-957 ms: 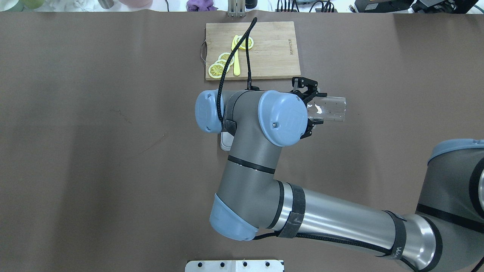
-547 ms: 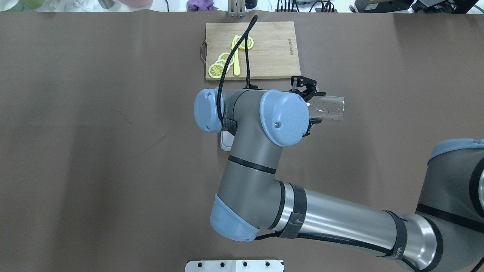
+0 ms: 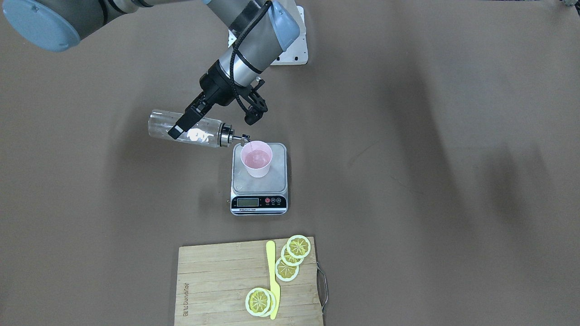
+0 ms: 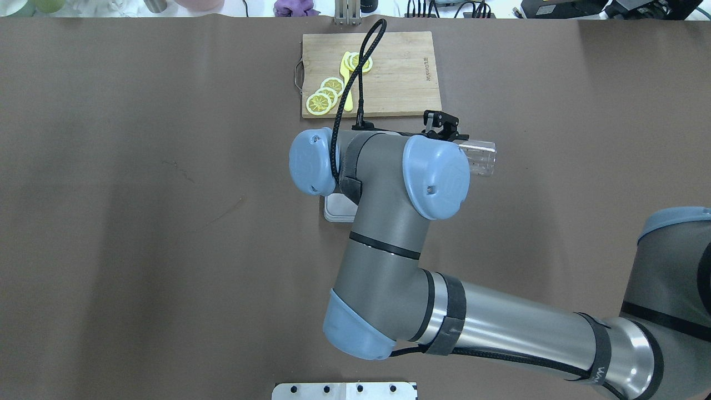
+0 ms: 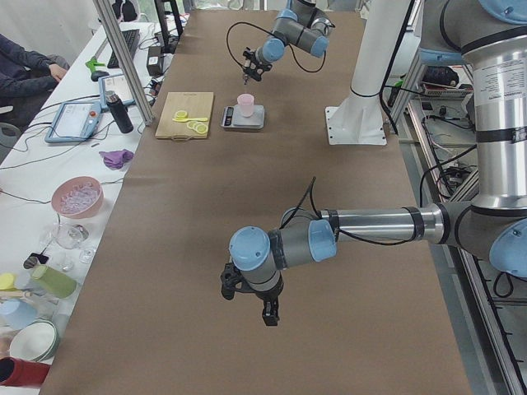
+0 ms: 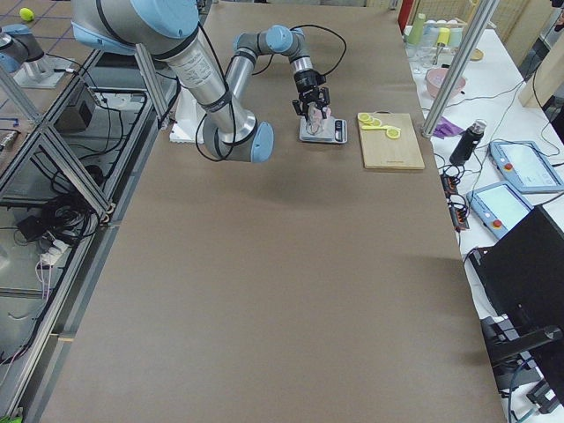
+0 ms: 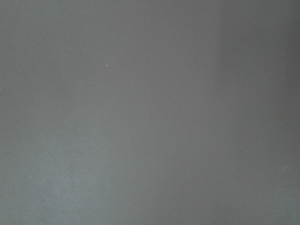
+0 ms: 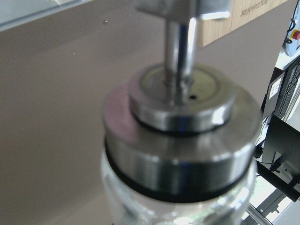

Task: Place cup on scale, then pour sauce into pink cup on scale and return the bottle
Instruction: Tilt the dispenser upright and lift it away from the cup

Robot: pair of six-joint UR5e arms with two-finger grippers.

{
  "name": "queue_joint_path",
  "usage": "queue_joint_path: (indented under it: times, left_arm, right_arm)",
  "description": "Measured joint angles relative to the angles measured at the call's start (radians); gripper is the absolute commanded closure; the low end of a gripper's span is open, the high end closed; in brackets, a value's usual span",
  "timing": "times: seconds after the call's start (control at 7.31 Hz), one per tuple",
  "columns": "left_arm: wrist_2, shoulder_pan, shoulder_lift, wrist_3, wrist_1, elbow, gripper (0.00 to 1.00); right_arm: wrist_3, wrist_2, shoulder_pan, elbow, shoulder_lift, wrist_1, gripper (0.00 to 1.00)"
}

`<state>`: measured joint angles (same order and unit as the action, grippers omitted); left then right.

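The pink cup (image 3: pixel 256 162) stands upright on the scale's (image 3: pixel 268 183) steel platform. My right gripper (image 3: pixel 183 127) is shut on the clear glass bottle (image 3: pixel 190 130), which lies almost level, chrome spout at the cup's rim. A thin stream of clear sauce (image 3: pixel 248 146) runs into the cup. In the overhead view the arm hides the cup; only the bottle's base (image 4: pixel 481 159) and a scale corner (image 4: pixel 335 209) show. The right wrist view shows the chrome cap (image 8: pixel 183 140) close up. My left gripper (image 5: pixel 247 298) hangs over bare table far away; I cannot tell whether it is open.
A wooden cutting board (image 3: pixel 217 280) with lemon slices (image 3: pixel 290 258) and a yellow knife (image 3: pixel 272 280) lies just beyond the scale. The white base plate (image 3: pixel 295 53) is near the robot. The left wrist view shows only brown table.
My right wrist has turned and shifted, and the bottle's base has swung up and inward, tipping the bottle further. The grip has not changed.
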<state>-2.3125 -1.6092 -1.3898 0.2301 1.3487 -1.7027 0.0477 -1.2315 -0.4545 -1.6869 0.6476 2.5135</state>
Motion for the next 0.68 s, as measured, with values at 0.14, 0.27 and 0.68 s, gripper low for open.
queue_joint_path:
  times: [0.14,0.27,0.68]
  left_arm:
    - [-0.007,0.0,0.0,0.0,0.001,0.0,0.01]
    - [-0.013,0.0,0.0,0.0,0.002,0.0,0.01]
    - [-0.017,0.0,0.0,0.0,0.005,-0.002,0.01]
  right_arm:
    - [-0.005,-0.002,-0.001,-0.046,0.034,-0.033,1.0]
    - [-0.009,-0.004,-0.002,-0.093,0.071,-0.072,1.0]
    - [-0.015,-0.042,-0.025,-0.192,0.166,-0.212,1.0]
